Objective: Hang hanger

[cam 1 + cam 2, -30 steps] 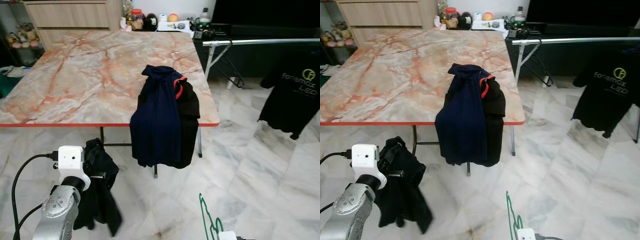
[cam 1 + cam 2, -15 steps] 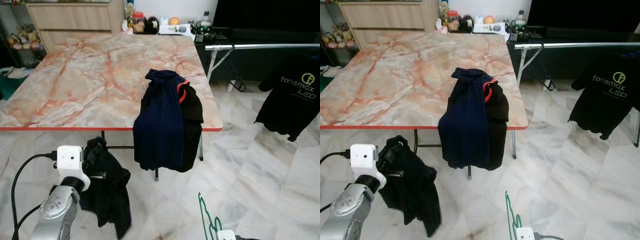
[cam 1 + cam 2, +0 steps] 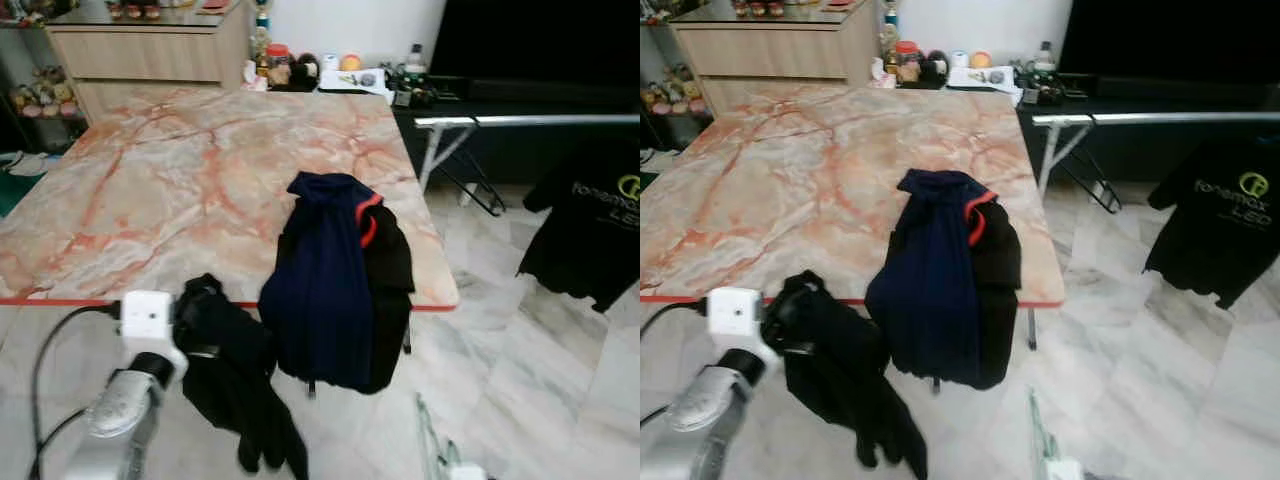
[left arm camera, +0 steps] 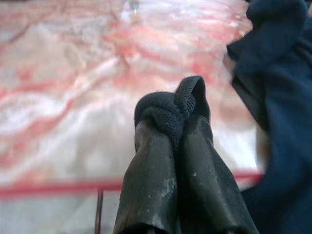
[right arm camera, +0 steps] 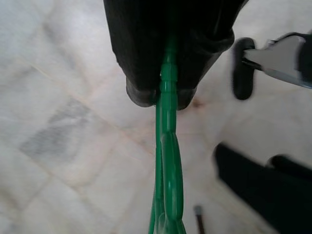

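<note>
My left gripper is shut on a bunched fold of a black garment. The garment hangs down from it in front of the marble table's red front edge. In the right wrist view my right gripper is shut on a green plastic hanger, low over the tiled floor. The hanger's top shows faintly at the bottom of the left eye view. A metal clothes rail stands at the right with a black printed T-shirt hanging from it.
A navy garment on top of a black one is draped over the table's front right corner. Jars and bottles stand beyond the table's far edge, beside a wooden cabinet. Marble floor lies open to the right.
The view has shifted closer to the table. My left gripper has moved the black garment along at about the same height, and the cloth has swung right.
</note>
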Controlling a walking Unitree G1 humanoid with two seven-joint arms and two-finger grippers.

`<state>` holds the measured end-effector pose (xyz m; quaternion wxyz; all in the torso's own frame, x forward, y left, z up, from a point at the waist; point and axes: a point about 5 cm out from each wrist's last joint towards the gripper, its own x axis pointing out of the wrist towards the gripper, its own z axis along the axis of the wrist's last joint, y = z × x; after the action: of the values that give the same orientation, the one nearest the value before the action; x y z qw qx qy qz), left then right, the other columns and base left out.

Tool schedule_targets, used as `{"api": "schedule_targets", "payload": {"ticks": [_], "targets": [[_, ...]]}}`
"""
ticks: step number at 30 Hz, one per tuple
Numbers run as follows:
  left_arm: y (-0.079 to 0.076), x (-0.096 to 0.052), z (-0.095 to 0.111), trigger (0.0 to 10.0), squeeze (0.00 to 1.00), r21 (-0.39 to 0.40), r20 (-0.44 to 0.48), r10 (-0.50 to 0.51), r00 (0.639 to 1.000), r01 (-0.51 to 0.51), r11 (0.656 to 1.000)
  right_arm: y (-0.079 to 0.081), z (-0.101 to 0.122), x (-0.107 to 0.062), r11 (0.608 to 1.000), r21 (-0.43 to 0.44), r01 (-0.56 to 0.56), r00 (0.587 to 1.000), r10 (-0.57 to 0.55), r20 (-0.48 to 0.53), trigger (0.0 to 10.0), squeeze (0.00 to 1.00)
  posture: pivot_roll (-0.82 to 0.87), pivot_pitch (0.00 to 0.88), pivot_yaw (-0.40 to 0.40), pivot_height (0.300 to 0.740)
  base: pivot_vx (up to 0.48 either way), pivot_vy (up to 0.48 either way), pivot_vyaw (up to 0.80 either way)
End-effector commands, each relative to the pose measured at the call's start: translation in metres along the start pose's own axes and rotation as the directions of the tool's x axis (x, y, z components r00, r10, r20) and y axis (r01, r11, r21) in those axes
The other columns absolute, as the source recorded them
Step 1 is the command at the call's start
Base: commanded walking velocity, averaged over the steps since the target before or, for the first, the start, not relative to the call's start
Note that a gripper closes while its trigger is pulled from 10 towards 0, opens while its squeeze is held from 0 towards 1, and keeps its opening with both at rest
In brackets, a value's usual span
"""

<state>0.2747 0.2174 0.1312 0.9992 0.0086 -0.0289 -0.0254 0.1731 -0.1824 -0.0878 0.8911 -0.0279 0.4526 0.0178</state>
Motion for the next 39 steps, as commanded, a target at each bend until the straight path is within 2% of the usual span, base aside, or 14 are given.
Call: {"api": "schedule_targets", "payload": {"ticks": [1, 6, 8, 9, 11, 12, 14, 19, 24, 26, 31, 32, 35, 39], "targets": [[-0.003, 0.007, 0.017, 10.0, 0.0, 0.011, 0.069, -0.022, 0.997, 0.021, 1.0, -0.012, -0.008, -0.003, 0.999, 0.013, 0.035, 0.999, -0.034, -0.032, 10.0, 0.0, 0.04, 0.078, 0.018, 0.74, 0.368, 0.0, 0.0], [0.001, 0.016, 0.031, 10.0, 0.0, 0.036, 0.106, -0.032, 0.994, 0.028, 0.999, -0.012, -0.008, -0.003, 0.999, 0.011, 0.036, 0.999, -0.035, -0.035, 10.0, 0.0, 0.05, 0.08, 0.015, 0.74, 0.369, 0.0, 0.0], [0.005, 0.038, 0.059, 10.0, 0.0, 0.089, 0.183, -0.078, 0.98, 0.063, 0.994, -0.012, -0.008, -0.003, 0.999, 0.013, 0.042, 0.998, -0.041, -0.04, 10.0, 0.0, 0.05, 0.079, 0.015, 0.74, 0.369, 0.0, 0.0], [0.005, 0.038, 0.059, 10.0, 0.0, 0.089, 0.183, -0.078, 0.98, 0.063, 0.994, -0.012, -0.008, -0.003, 0.999, 0.013, 0.042, 0.998, -0.041, -0.04, 10.0, 0.0, 0.05, 0.079, 0.015, 0.74, 0.368, 0.0, 0.0], [0.009, 0.054, 0.082, 10.0, 0.0, 0.103, 0.241, -0.084, 0.967, 0.06, 0.993, -0.013, -0.008, -0.003, 0.999, 0.014, 0.047, 0.998, -0.047, -0.042, 10.0, 0.0, 0.06, 0.077, 0.018, 0.74, 0.368, 0.0, 0.0], [0.009, 0.054, 0.082, 10.0, 0.0, 0.103, 0.241, -0.084, 0.967, 0.06, 0.993, -0.013, -0.008, -0.003, 0.999, 0.014, 0.047, 0.998, -0.047, -0.042, 10.0, 0.0, 0.06, 0.077, 0.018, 0.74, 0.368, 0.0, 0.0], [0.011, 0.071, 0.107, 10.0, 0.0, 0.147, 0.295, -0.101, 0.95, 0.059, 0.987, -0.012, -0.008, -0.003, 0.999, 0.016, 0.049, 0.998, -0.048, -0.044, 10.0, 0.0, 0.06, 0.074, 0.022, 0.74, 0.371, 0.0, 0.0], [0.007, 0.094, 0.14, 10.0, 0.0, 0.176, 0.368, -0.131, 0.921, 0.07, 0.982, -0.008, -0.009, -0.002, 0.999, 0.019, 0.046, 0.998, -0.045, -0.048, 10.0, 0.0, 0.06, 0.067, 0.032, 0.74, 0.369, 0.0, 0.0], [0.001, 0.106, 0.157, 10.0, 0.0, 0.15, 0.417, -0.117, 0.902, 0.059, 0.987, -0.006, -0.009, -0.002, 0.999, 0.022, 0.046, 0.998, -0.045, -0.048, 10.0, 0.0, 0.06, 0.067, 0.034, 0.74, 0.368, 0.0, 0.0], [0.0, 0.108, 0.156, 10.0, 0.0, 0.135, 0.423, -0.117, 0.898, 0.065, 0.989, -0.005, -0.009, -0.002, 0.999, 0.023, 0.046, 0.998, -0.045, -0.048, 10.0, 0.0, 0.05, 0.073, 0.035, 0.74, 0.362, 0.0, 0.0], [-0.003, 0.103, 0.132, 10.0, 0.0, 0.104, 0.359, -0.148, 0.922, 0.118, 0.988, -0.004, -0.01, -0.002, 0.999, 0.02, 0.045, 0.998, -0.044, -0.052, 10.0, 0.0, 0.05, 0.079, 0.034, 0.74, 0.055, 0.0, 0.0], [-0.005, 0.093, 0.106, 10.0, 0.0, 0.128, 0.278, -0.196, 0.94, 0.166, 0.978, -0.003, -0.011, -0.002, 0.999, 0.016, 0.043, 0.998, -0.042, -0.055, 10.0, 0.0, 0.06, 0.09, 0.032, 0.74, 0.0, 0.0, 0.0], [-0.005, 0.082, 0.084, 10.0, 0.0, 0.143, 0.21, -0.213, 0.954, 0.186, 0.972, -0.002, -0.011, -0.002, 0.999, 0.012, 0.04, 0.998, -0.04, -0.058, 10.0, 0.0, 0.06, 0.096, 0.03, 0.74, 0.0, 0.0, 0.0], [0.0, 0.062, 0.056, 10.0, 0.0, 0.111, 0.138, -0.191, 0.972, 0.176, 0.978, 0.003, -0.003, 0.001, 1.0, 0.001, 0.03, 0.998, -0.03, -0.049, 10.0, 0.0, 0.07, 0.103, 0.03, 0.74, 0.0, 0.0, 0.0]]}}
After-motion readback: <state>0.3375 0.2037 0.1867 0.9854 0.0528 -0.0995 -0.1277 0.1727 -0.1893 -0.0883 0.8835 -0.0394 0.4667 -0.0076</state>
